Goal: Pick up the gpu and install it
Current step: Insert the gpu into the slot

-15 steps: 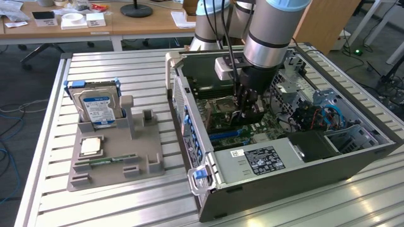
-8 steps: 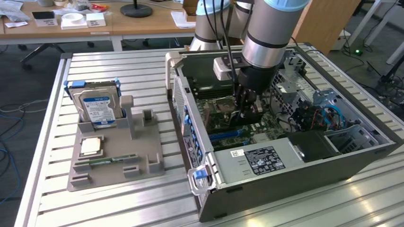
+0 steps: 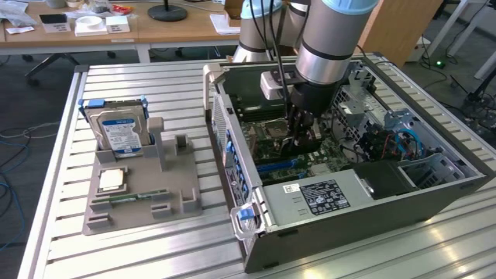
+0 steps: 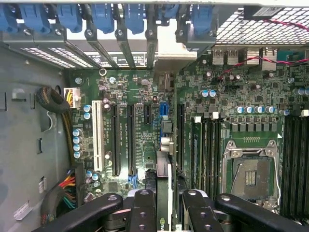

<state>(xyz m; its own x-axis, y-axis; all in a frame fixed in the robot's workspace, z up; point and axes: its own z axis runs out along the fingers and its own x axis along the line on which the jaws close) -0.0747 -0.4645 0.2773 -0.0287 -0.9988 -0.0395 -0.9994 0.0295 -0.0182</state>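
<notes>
The claw point(image 4: 169, 212) is clenched on the gpu point(image 4: 164, 186), its dark fingers point(image 4: 142, 210) pressing on either face of the thin card, which the wrist view sees edge-on as a slim strip running away from the fingers across the motherboard point(image 4: 130, 96). The card stands upright inside the computer case point(image 3: 349, 197), over the long expansion slots of the board and in line with the row of blue latches point(image 4: 104, 17) on the case's rear wall. Whether its lower edge is seated in a slot I cannot tell. To one side of the card, deeper in the case, lies the bare CPU socket point(image 4: 251, 176). In the exterior view the arm point(image 3: 329, 46) drops almost straight down into the open case, wrist vertical, the claw low among the boards near the case's middle. The case lies on its side on a slatted metal table point(image 3: 155, 250). Outside the case, on the exterior view's left and well apart from it, a grey holder point(image 3: 143, 215) carries an upright hard drive point(image 3: 120, 131) and a small green memory stick point(image 3: 128, 197)
</notes>
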